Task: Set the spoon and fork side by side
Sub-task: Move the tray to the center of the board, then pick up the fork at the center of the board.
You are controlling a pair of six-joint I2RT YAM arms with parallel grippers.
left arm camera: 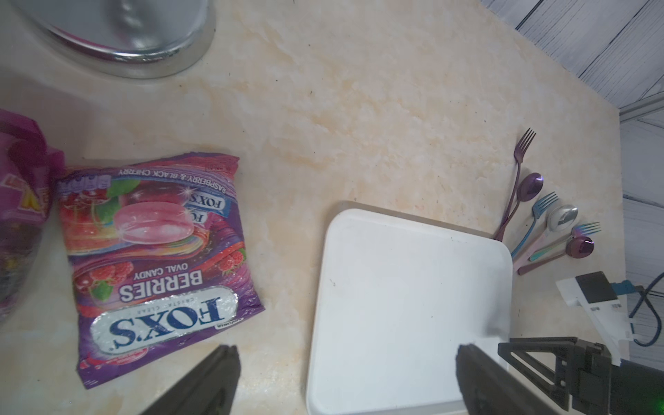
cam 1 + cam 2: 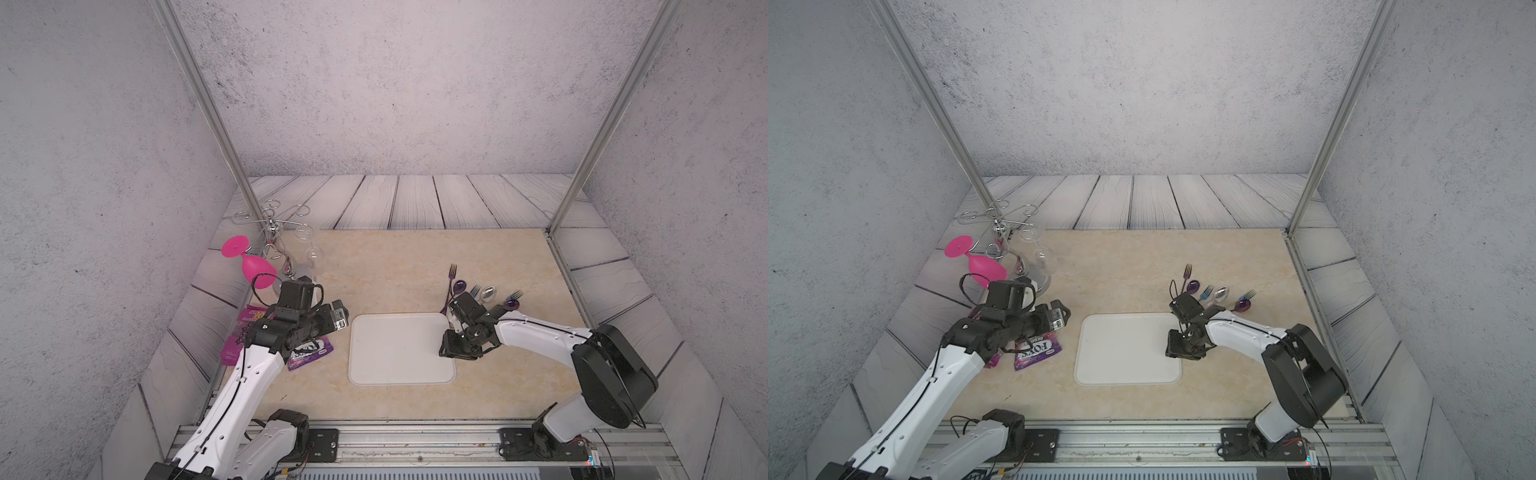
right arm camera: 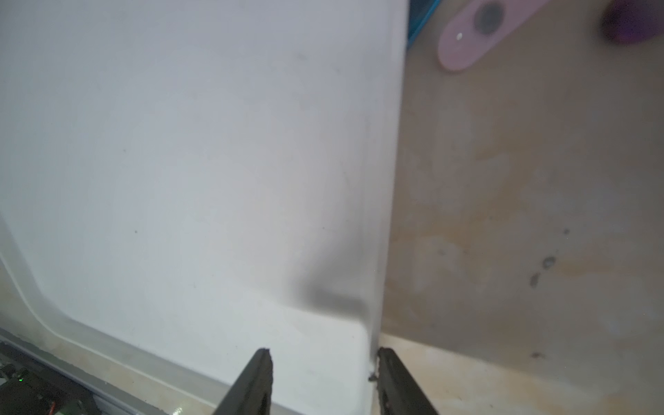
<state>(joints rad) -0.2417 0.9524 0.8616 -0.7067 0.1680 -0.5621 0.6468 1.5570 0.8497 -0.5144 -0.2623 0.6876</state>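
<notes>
Six pieces of cutlery lie fanned on the beige marbled tabletop point(image 2: 395, 266), just off the far right corner of the white rectangular plastic tray point(image 2: 399, 357). Their handles point toward that corner and none of them is on the tray. Outward from the tray come a slim purple metal fork point(image 1: 517, 172), a glossy purple spoon point(image 1: 530, 187) close against it, a blue metal fork point(image 1: 540, 210), a silver spoon with a pink handle point(image 1: 562, 217), a rainbow-tinted fork point(image 1: 584, 229) and a dark purple spoon point(image 1: 579, 247).

The right gripper point(image 3: 325, 359) sits low at the tray's right rim with its jaws apart and nothing held. One fingertip point(image 3: 264, 363) is over the tray floor and the other is just outside the rim.

The left gripper point(image 1: 346, 348) hovers beside the tray's far left corner, jaws spread wide and empty.

Left of the tray a purple Fox's berry candy bag point(image 1: 154, 258) lies flat. Beyond it stands a chrome wire glass rack point(image 2: 272, 226), with a pink plastic wine glass point(image 2: 257, 270) hanging from it.
</notes>
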